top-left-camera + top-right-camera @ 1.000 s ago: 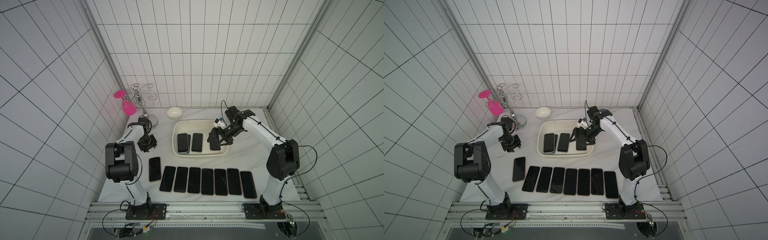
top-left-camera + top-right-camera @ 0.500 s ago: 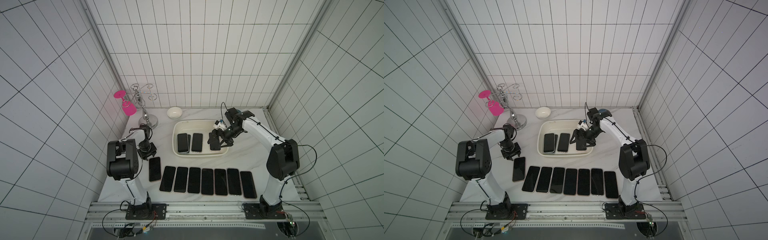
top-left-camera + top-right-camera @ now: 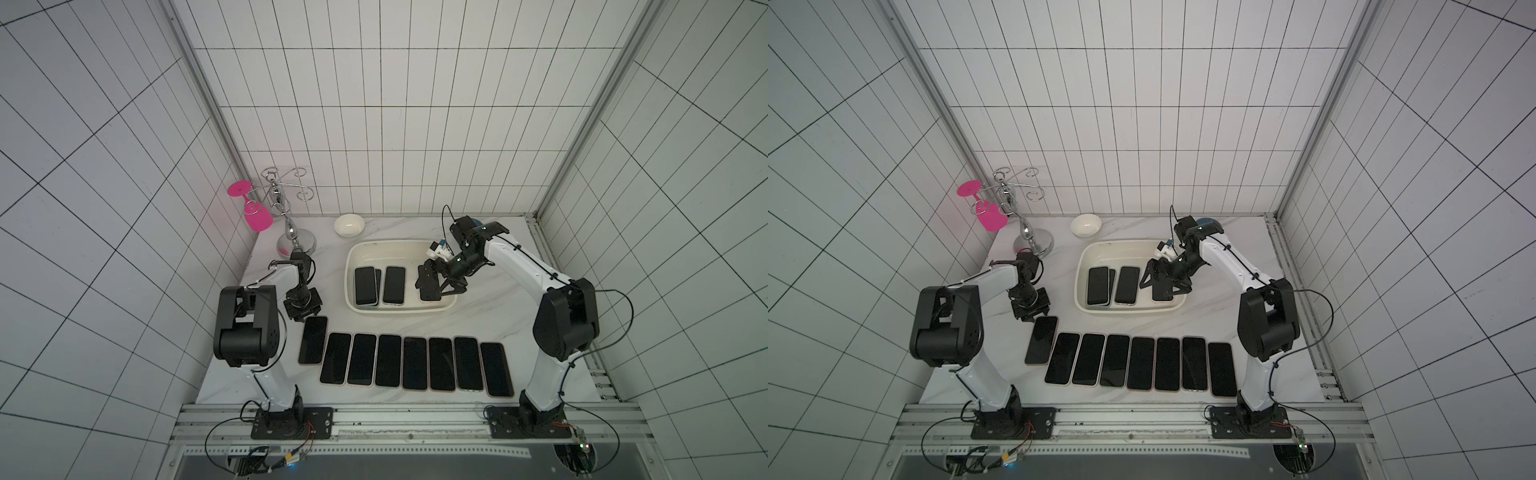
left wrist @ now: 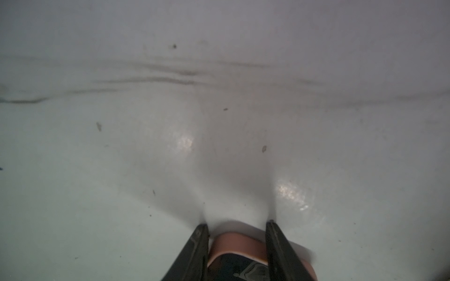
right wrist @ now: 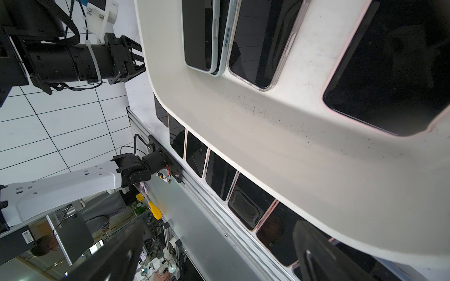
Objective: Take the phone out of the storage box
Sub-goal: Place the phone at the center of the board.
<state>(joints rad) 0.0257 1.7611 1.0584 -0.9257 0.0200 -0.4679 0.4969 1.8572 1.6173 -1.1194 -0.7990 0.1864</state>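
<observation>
The cream-white storage box holds two black phones side by side, the left one lying on another. A further phone lies at its right end. My right gripper hangs over that phone, its jaws wide open and nothing between them. My left gripper stands partly open at the far end of the leftmost phone on the table. That pink-edged phone shows in the gap and beyond one finger.
A row of several black phones lies along the table's near side. A small white bowl sits behind the box. A metal rack with a pink glass stands at the back left.
My left gripper has come toward the near side, down to the far end of the leftmost table phone. The right gripper has hardly moved over the box.
</observation>
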